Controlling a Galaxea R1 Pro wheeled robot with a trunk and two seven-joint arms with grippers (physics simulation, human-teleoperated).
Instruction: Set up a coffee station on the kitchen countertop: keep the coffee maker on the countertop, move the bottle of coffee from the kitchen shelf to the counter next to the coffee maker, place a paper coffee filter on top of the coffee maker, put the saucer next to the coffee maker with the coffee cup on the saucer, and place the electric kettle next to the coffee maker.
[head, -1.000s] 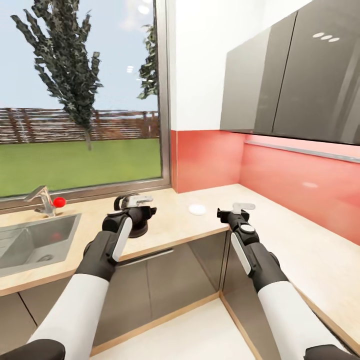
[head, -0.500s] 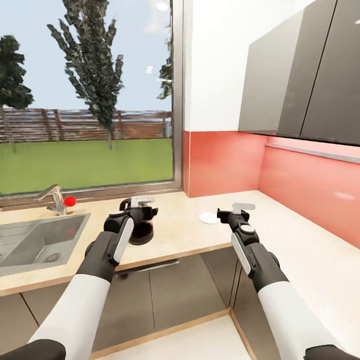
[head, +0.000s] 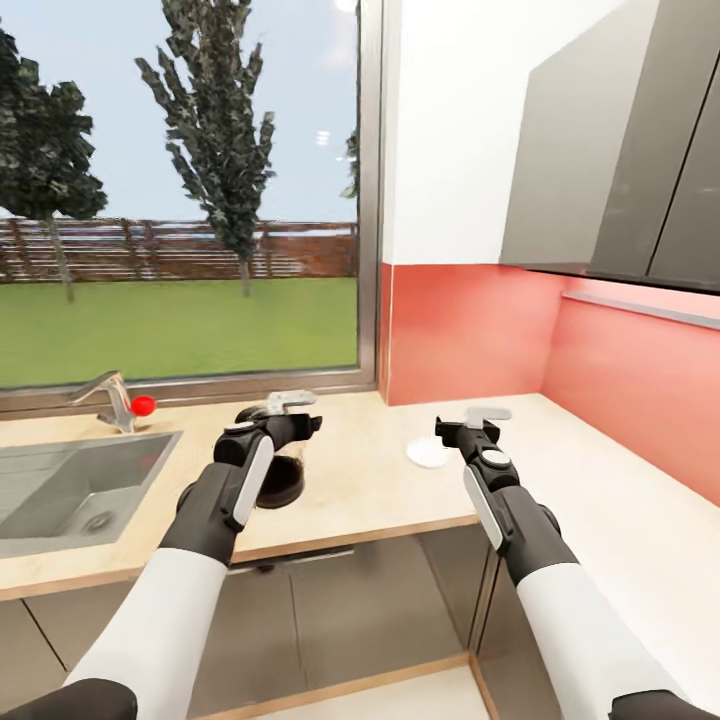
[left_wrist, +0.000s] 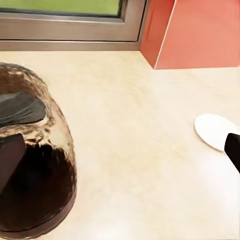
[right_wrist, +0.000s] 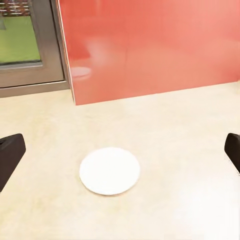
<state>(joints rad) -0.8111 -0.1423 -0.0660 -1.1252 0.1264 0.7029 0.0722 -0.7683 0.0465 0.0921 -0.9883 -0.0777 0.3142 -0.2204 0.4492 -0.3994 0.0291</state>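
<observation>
Both end effectors spread apart, view swung left since earlier, saucer (head: 427, 452) unmoved, dark pot (head: 278, 478), perhaps kettle.

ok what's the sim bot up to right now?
It stands at the corner countertop by the window, both arms held out over it, nothing held. The left gripper hovers above the dark glass coffee maker near the sink. The right gripper points at the white saucer lying flat on the counter, jaws open. No cup, kettle, filter or coffee bottle is set out yet.
</observation>
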